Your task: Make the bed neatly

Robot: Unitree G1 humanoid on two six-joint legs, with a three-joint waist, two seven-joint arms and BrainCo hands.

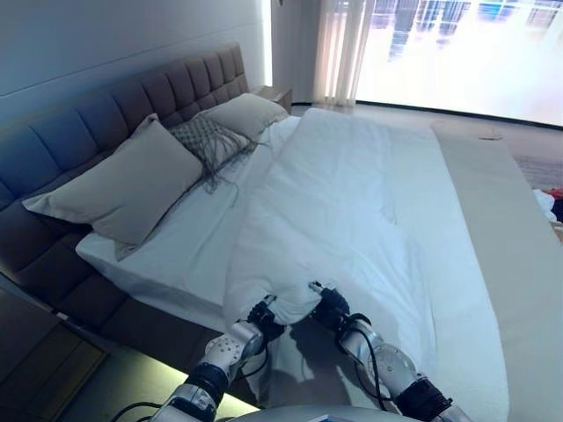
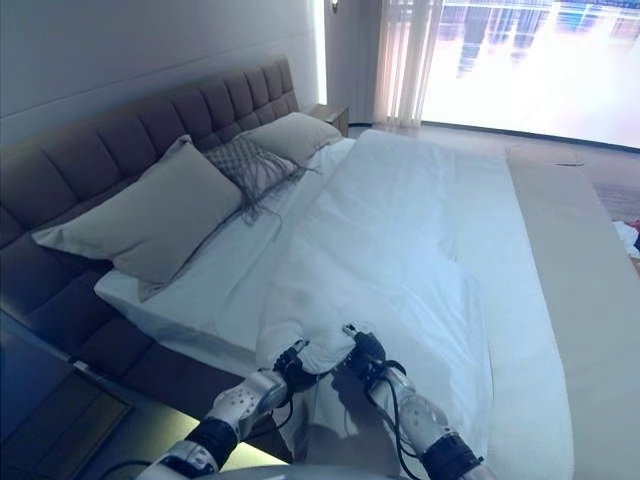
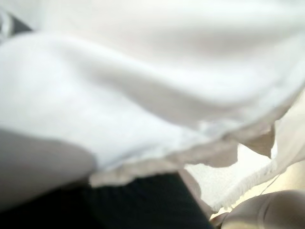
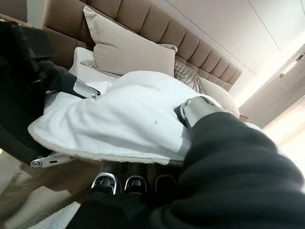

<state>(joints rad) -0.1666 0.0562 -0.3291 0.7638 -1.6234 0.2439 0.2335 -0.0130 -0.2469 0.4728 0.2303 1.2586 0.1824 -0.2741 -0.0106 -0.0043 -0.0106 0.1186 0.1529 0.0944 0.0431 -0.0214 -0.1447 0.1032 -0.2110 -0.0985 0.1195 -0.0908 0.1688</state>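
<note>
A white duvet (image 1: 334,202) lies along the bed, bunched and folded back at its near end, leaving the white sheet (image 1: 176,246) below the pillows bare. My left hand (image 1: 262,318) and right hand (image 1: 330,308) hold the duvet's near edge side by side at the bed's near side. In the right wrist view the right thumb (image 4: 195,110) lies on top of the duvet (image 4: 124,114) and its fingers (image 4: 136,183) curl under the edge. The left hand (image 4: 71,85) pinches the same edge. In the left wrist view, cloth (image 3: 143,95) covers the left hand.
A large beige pillow (image 1: 123,185), a patterned cushion (image 1: 209,141) and another pillow (image 1: 246,112) lean on the tufted headboard (image 1: 158,92). A beige cover (image 1: 501,220) runs along the bed's foot end. A nightstand (image 1: 44,352) stands at the near left; a curtained window (image 1: 440,44) is beyond.
</note>
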